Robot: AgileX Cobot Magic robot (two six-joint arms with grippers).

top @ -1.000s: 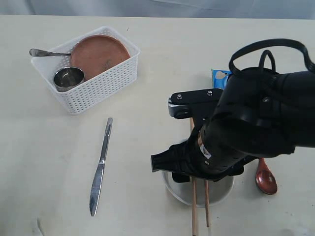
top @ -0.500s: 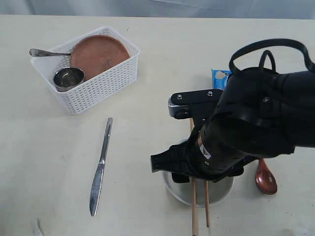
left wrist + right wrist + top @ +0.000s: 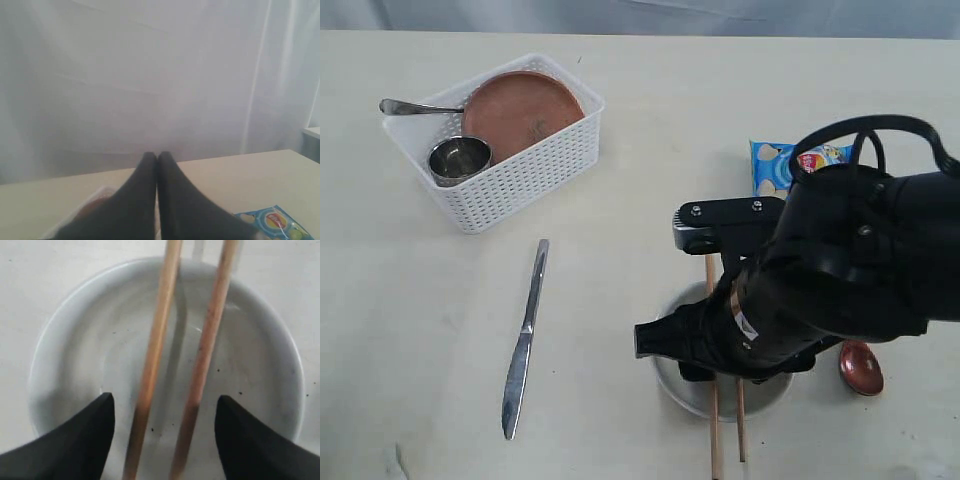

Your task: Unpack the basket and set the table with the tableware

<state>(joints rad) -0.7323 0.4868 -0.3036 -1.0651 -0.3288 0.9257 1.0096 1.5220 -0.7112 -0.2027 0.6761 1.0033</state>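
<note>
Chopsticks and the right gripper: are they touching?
Apart. The right wrist view shows bare bowl between each finger and the chopsticks; the right gripper is open around them.

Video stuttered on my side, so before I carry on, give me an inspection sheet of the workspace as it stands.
Surface: pale table, faint smudges, no spills seen.
Job's things: basket holds plate, cup and steel utensil; knife on the table; chopsticks lie across bowl; spoon beside it, partly hidden.
Clutter: blue chips bag.
Grippers: right gripper open, straddling the chopsticks; left gripper shut, empty.
Cables: black loop on the right arm.
Surroundings: pale curtain.
</note>
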